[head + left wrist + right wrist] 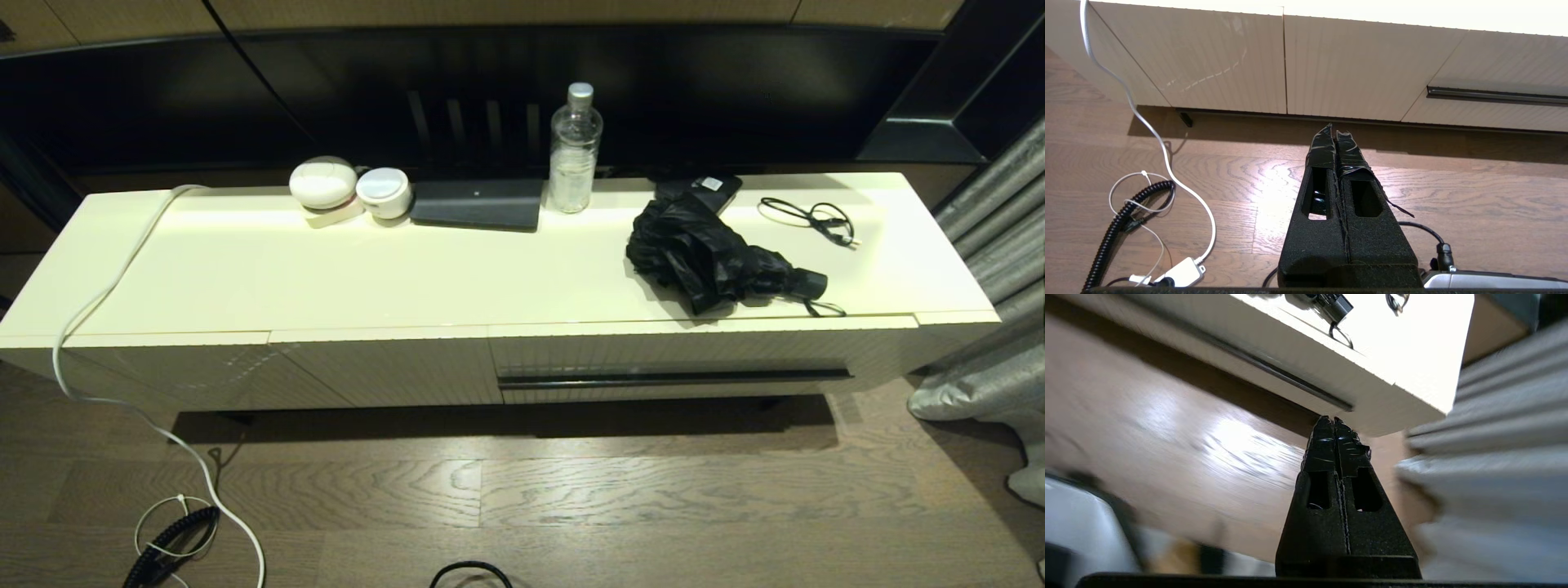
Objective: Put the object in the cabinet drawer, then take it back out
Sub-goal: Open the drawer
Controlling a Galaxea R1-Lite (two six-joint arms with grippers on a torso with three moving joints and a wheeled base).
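Note:
The black folding umbrella [714, 253] lies on the cabinet top at the right, its handle pointing right and its thin strap lying just short of the front edge; its handle end [1331, 306] also shows in the right wrist view. Below it the ribbed cream drawer [694, 351] is closed, its dark handle slot [673, 378] running along the front. Neither arm shows in the head view. My left gripper [1334, 130] is shut and empty, low over the floor facing the cabinet front. My right gripper [1333, 420] is shut and empty, below the drawer's right end [1290, 379].
On the cabinet top [326, 269] stand two white round cases [347, 186], a flat black pad [478, 204], a clear bottle [574, 151], a small black labelled box [704, 188] and a thin cable loop [812, 219]. A grey curtain [992, 327] hangs right. Cables [163, 490] lie on the floor.

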